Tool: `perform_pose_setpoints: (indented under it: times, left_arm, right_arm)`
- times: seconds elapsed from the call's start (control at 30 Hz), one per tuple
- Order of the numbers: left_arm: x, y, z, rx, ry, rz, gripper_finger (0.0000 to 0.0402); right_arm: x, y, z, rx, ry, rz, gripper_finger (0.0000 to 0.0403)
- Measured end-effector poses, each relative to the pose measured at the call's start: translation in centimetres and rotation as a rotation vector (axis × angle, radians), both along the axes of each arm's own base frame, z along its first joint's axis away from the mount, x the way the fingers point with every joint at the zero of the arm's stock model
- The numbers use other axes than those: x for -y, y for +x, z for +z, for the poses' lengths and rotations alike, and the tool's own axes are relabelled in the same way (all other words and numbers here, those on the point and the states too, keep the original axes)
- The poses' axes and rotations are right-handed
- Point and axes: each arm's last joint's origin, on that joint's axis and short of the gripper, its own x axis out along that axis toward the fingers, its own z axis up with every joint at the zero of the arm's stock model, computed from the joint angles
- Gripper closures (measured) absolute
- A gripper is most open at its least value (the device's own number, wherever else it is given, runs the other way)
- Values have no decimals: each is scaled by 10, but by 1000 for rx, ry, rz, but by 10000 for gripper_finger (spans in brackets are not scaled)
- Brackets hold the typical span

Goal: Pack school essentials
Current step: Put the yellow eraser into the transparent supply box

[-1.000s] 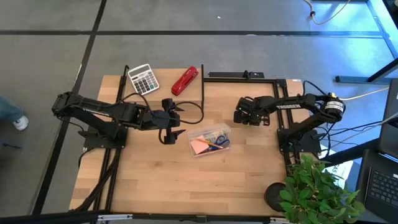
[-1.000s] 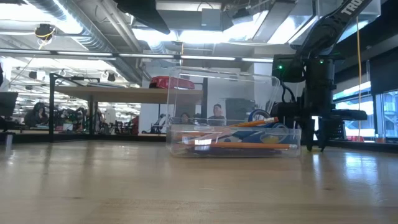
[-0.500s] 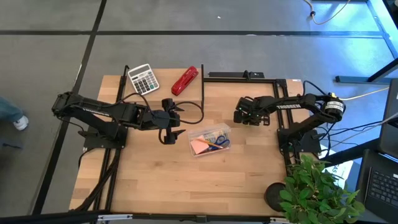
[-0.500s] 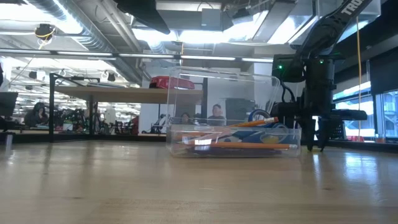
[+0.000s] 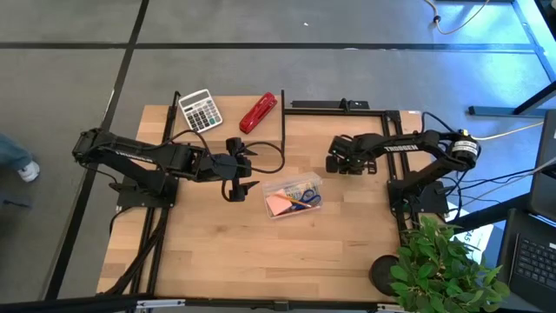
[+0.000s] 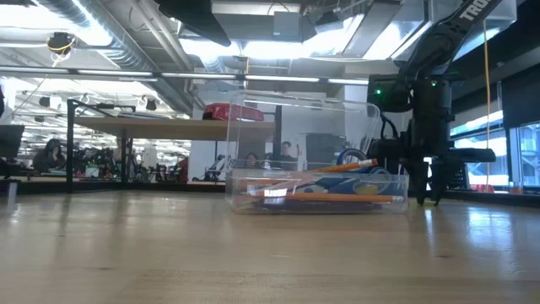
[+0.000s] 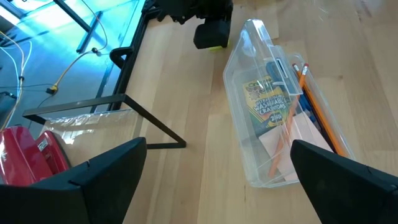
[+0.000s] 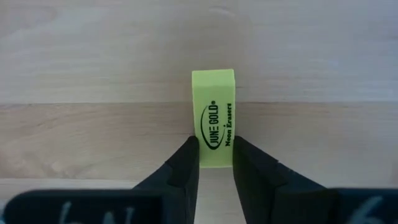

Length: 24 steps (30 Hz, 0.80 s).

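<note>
Pale wood planks make up your desk (image 5: pixel 226 252). Your right gripper (image 8: pixel 216 155) has its jaws closed on a neon-green block eraser (image 8: pixel 213 116), which rests on the wood. A clear, hard plastic box (image 5: pixel 293 195) sits mid-desk, holding a pink sticky-note pad (image 5: pixel 279 204), blue-handled scissors (image 5: pixel 306 199) and thin orange pencils (image 7: pixel 318 111). Your left gripper (image 5: pixel 234 177) waits just beside it, jaws spread wide.

Bright ceiling strip lights (image 6: pixel 278 51) flood the low view, and the room behind the clear box (image 6: pixel 316 156) is washed out and soft. Blue window light tints the floor beside the table (image 5: pixel 217 261); shadows there stay faint.
</note>
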Motion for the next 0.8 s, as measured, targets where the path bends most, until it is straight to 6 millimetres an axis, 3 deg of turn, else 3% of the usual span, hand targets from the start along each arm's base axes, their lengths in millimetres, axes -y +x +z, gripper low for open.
perform_pose_setpoints:
  times: [0.33, 0.8]
  left_arm:
    - [0, 0, 0, 0, 0, 0, 8]
    - [0, 0, 0, 1, 0, 0, 8]
  right_arm:
    - [3, 10, 11, 15, -41, 64, 314]
    - [-22, 17, 19, 62, 2, 170, 314]
